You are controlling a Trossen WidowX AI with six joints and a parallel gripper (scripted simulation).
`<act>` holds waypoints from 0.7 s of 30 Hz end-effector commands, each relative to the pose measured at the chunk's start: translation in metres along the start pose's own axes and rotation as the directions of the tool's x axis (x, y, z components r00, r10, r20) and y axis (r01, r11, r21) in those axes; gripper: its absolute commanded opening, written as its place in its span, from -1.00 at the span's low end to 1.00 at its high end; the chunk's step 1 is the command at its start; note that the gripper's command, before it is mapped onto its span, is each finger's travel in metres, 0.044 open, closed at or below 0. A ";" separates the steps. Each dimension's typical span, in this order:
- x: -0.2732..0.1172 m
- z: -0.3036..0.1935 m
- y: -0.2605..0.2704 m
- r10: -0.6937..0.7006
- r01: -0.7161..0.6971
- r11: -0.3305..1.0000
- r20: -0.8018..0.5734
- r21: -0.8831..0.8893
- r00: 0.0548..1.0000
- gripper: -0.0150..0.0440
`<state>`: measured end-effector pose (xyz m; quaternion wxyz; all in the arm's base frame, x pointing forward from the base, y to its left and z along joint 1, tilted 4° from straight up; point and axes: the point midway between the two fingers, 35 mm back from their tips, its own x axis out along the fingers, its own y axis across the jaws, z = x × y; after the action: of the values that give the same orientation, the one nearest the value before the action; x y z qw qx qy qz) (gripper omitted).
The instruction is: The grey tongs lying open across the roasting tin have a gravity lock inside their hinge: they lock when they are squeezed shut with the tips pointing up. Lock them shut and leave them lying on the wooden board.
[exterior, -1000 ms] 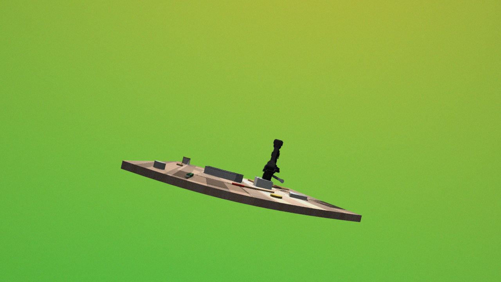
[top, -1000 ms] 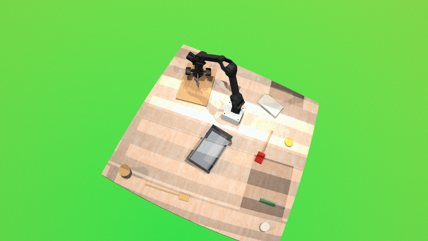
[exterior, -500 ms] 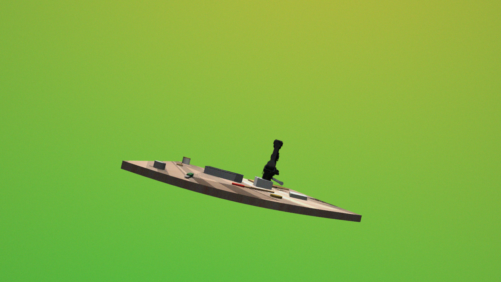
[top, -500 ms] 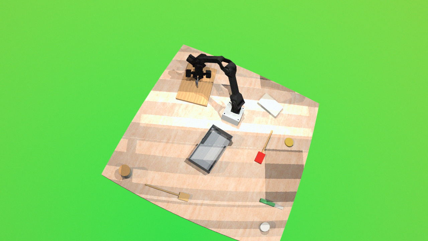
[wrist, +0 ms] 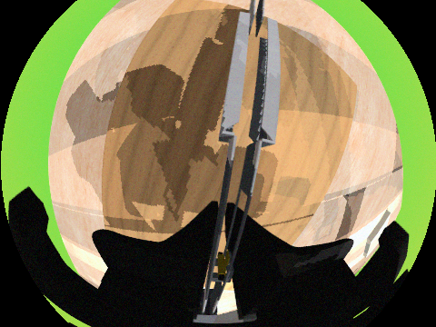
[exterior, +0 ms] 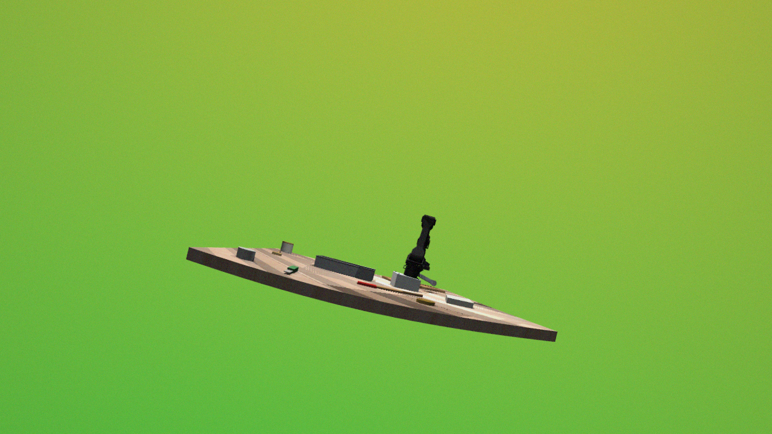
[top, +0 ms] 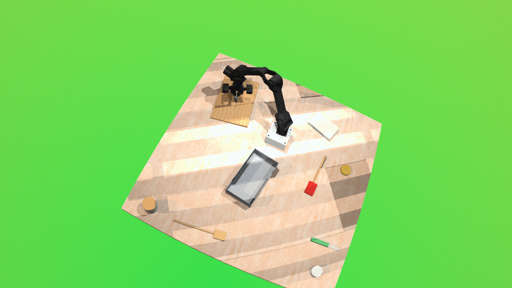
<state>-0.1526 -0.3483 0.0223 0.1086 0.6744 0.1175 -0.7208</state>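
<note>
Claw — tongs between fingers (narrowly)

Long tools with flat heads: we count 2, being 1 with a red head and 1 with a wooden head.
Green-handled tools: we find 1 tool with a green handle.
Round pieces: we count 3, namely 1 brown-topped cylinder, 1 yellow disc and 1 white-topped cylinder.
Pale flat blocks: we see 1 block.
Roasting tins: we have 1 tin.
Wooden boards: we have 1 board.
Tongs: we count 1 pair of tongs, with 2 legs.
Arms: we see 1 arm, with 1 gripper.
Tables: we count 1 table.
</note>
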 end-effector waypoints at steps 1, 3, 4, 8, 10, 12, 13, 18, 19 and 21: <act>0.000 0.000 0.000 0.001 -0.001 1.000 0.000 0.000 1.000 -0.11; 0.000 0.000 0.000 0.001 -0.001 1.000 0.000 0.000 1.000 0.07; 0.000 0.000 0.000 0.001 -0.001 1.000 0.000 0.000 1.000 0.16; 0.000 0.000 0.000 0.001 -0.001 1.000 0.000 0.000 1.000 0.51; 0.000 0.000 0.000 0.001 -0.001 1.000 0.000 0.000 1.000 0.69; 0.000 0.000 0.000 0.001 -0.001 1.000 0.000 0.000 1.000 0.87; 0.000 0.000 0.000 0.001 -0.001 1.000 0.000 0.000 1.000 0.96; -0.006 -0.006 0.004 0.001 -0.001 1.000 0.000 0.000 1.000 1.00; -0.011 -0.012 0.008 0.002 -0.002 1.000 -0.001 0.000 1.000 1.00; -0.027 -0.032 0.017 0.004 -0.004 1.000 -0.003 -0.001 1.000 1.00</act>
<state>-0.1409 -0.3476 0.0279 0.1007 0.6780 0.1182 -0.7185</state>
